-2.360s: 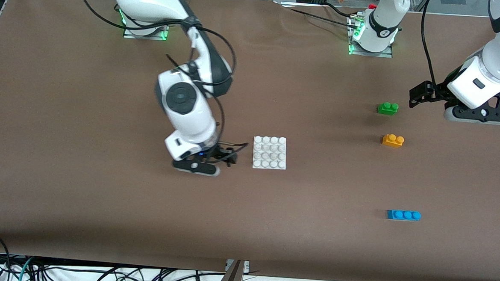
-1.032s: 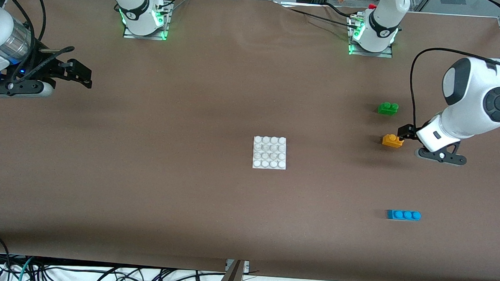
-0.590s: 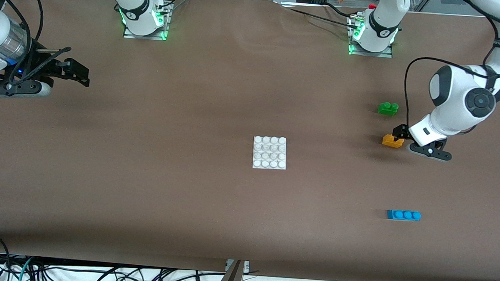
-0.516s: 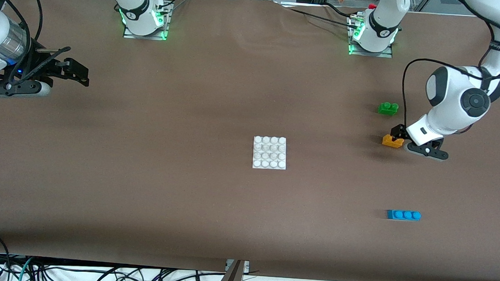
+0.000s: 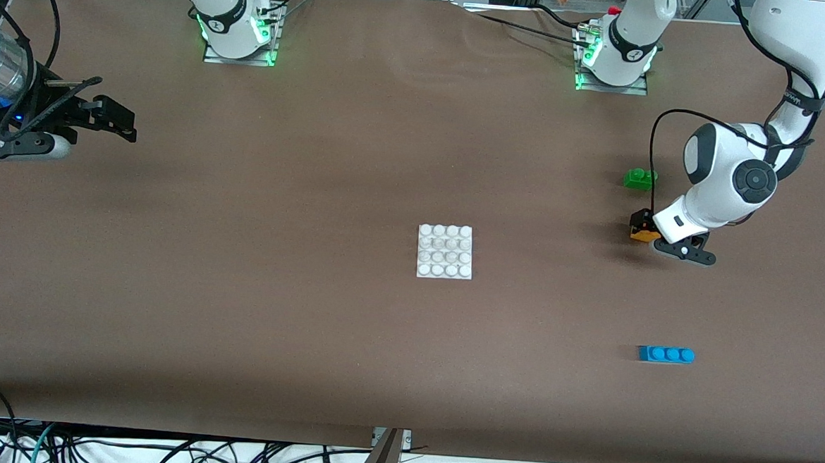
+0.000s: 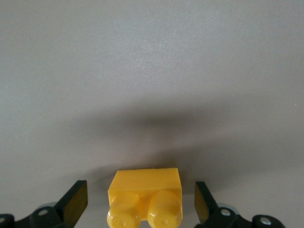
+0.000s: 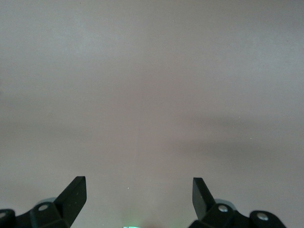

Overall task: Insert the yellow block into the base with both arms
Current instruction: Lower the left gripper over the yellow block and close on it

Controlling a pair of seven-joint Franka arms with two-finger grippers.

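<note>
The yellow block (image 5: 641,235) lies on the table toward the left arm's end, mostly hidden by my left gripper (image 5: 642,225). In the left wrist view the block (image 6: 145,197) sits between the open fingers (image 6: 76,202), studs toward the camera, with a gap on each side. The white base (image 5: 444,251) lies flat at the table's middle. My right gripper (image 5: 111,118) is open and empty over the right arm's end of the table, and that arm waits; its view (image 7: 137,199) shows only bare table.
A green two-stud brick (image 5: 639,178) lies just farther from the front camera than the yellow block. A blue three-stud brick (image 5: 666,354) lies nearer to the camera. The arm bases (image 5: 236,32) stand along the table's back edge.
My left gripper has come down from beside the yellow block to straddle it. My right arm left the base, swung to its end of the table and has drifted slightly since.
</note>
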